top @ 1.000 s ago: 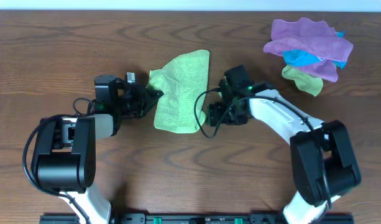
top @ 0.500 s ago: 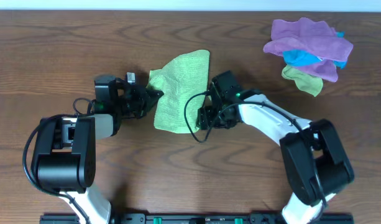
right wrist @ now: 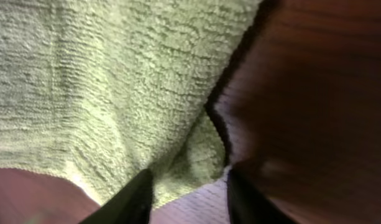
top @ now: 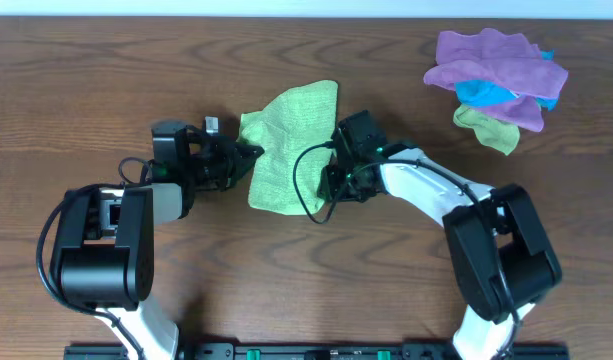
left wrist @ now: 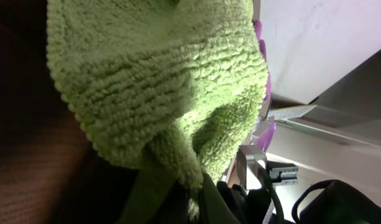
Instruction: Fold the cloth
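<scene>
Left gripper [top: 248,153] clamped on cloth [top: 286,140] edge; right gripper [right wrist: 187,185] apart, straddling right edge. Risk: shallow bite slips, fold skews.

- Overhead: straight down onto dark brown wooden table [top: 86,80].
- Left wrist: close, sideways against bright lime-green microfibre cloth [left wrist: 159,81].
- Right wrist: close, down onto same cloth [right wrist: 97,81], common to all three.
</scene>
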